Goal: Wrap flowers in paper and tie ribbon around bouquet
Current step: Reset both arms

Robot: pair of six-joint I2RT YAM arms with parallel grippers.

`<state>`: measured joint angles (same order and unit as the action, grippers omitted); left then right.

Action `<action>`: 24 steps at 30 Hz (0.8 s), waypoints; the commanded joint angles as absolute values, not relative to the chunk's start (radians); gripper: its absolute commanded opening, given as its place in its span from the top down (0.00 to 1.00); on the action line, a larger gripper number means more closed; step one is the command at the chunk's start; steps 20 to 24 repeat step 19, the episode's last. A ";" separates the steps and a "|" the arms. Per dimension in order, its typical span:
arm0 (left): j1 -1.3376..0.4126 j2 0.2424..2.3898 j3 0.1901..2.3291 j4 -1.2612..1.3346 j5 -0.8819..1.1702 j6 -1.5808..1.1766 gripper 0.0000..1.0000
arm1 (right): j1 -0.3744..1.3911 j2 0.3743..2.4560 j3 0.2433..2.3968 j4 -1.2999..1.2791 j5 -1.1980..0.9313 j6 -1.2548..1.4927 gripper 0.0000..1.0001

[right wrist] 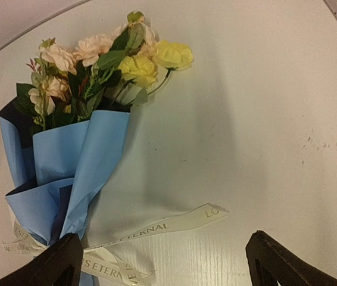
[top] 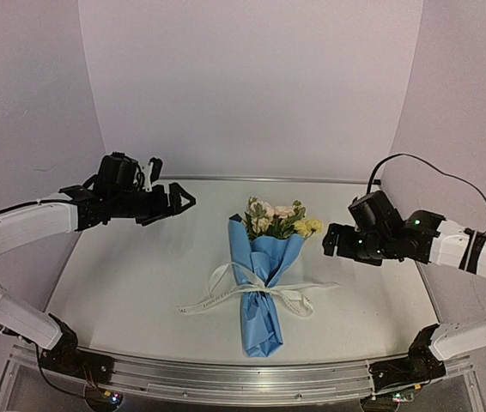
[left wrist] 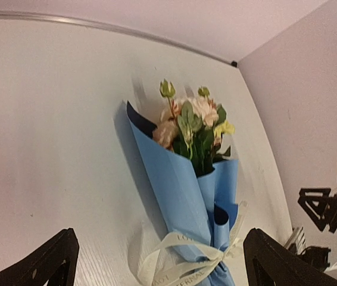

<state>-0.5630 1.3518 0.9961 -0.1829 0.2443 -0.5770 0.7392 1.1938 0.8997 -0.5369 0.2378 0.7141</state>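
The flowers (top: 277,219), wrapped in paper (top: 260,296) and tied with ribbon (top: 217,299), are laid on the tabletop (top: 131,275). The left end effector (top: 174,200) and right end effector (top: 332,241) are spread, empty. The bundle is likely light and easily squashed, and best held where tied.

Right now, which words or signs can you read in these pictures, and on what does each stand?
"ETERNAL": on the ribbon, right wrist view.
"LO": at that tail's end.
"S ETERNAL": on a lower strand.
In the top view the print is too small to read.
Nothing else bears text.
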 commanded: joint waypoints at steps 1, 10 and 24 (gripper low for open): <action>-0.524 1.361 1.145 -0.257 0.159 -0.621 0.00 | 0.735 1.107 0.947 -0.584 0.355 0.660 0.02; -0.523 1.338 1.208 -0.279 0.085 -0.572 0.00 | 0.735 1.040 0.954 -0.613 0.411 0.614 0.02; -0.523 1.307 1.197 -0.280 0.073 -0.554 0.00 | 0.735 1.031 0.950 -0.625 0.400 0.620 0.02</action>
